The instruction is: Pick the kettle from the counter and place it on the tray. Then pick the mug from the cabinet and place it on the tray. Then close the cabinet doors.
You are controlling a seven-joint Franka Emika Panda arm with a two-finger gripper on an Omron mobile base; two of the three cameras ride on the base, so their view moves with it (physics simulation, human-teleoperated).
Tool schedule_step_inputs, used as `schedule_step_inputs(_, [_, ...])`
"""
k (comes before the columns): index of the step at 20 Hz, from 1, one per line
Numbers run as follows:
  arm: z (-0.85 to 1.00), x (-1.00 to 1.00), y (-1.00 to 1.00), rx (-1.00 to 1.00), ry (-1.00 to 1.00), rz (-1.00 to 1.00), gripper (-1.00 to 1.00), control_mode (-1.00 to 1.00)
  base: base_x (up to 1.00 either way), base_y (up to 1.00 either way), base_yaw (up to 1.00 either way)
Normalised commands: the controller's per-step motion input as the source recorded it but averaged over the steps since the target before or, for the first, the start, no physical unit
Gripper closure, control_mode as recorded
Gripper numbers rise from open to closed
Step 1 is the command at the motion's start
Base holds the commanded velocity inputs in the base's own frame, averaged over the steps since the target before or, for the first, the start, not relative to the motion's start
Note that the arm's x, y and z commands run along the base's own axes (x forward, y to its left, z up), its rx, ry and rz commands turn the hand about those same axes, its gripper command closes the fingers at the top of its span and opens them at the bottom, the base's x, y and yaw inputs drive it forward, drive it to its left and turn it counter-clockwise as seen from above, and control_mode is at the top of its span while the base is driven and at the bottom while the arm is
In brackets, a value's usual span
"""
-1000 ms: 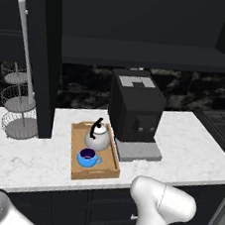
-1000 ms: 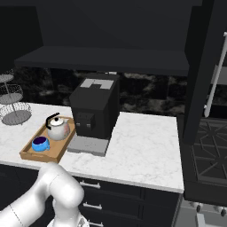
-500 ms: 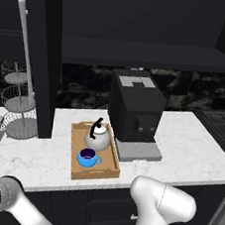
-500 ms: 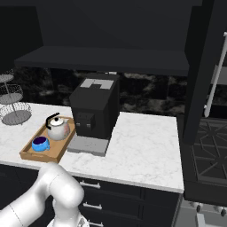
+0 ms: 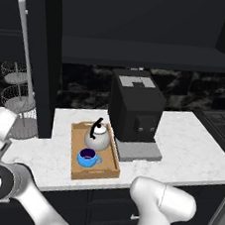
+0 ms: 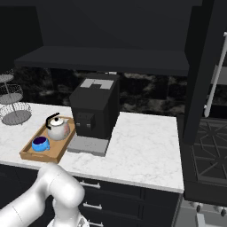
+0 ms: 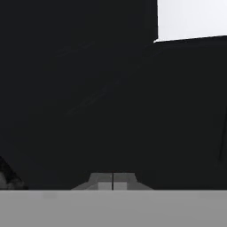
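I see a black coffee machine (image 5: 135,112) against a dark marbled backsplash (image 6: 146,95). Wire tiered basket stand (image 5: 17,100) at far left (dim lighting), stove grates (image 6: 208,148) right.

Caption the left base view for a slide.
Silver-grey metal kettle and small blue mug sit on the light-brown wooden tray beside a black coffee machine.

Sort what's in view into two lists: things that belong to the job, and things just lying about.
Belongs to the job:
- kettle, on the tray
- mug, on the tray
- tray
- counter
- cabinet door, open, with its bar handle
- gripper, shut

Just lying about:
- coffee machine
- wire tiered basket stand
- stove
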Motion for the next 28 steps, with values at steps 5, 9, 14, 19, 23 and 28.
schedule_step_inputs(5, [0.26,0.00,-0.93,0.09,0.00,0.00,1.00,-1.00,0.00,0.00,0.00])
schedule_step_inputs(9, [0.45,0.00,-0.94,0.08,0.00,0.00,1.00,-1.00,0.00,0.00,0.00])
schedule_step_inputs(14, [0.45,0.00,-0.94,0.07,0.00,0.00,1.00,-1.00,0.00,0.00,0.00])
schedule_step_inputs(19, [0.50,0.04,-0.83,0.07,0.00,0.00,1.00,-1.00,0.00,0.00,0.00])
schedule_step_inputs(23, [0.71,0.02,-0.76,0.05,0.00,0.00,1.00,-1.00,0.00,0.00,0.00])
schedule_step_inputs(28, [0.73,0.12,-0.62,0.07,0.08,0.00,1.00,-1.00,0.00,0.00,0.00])
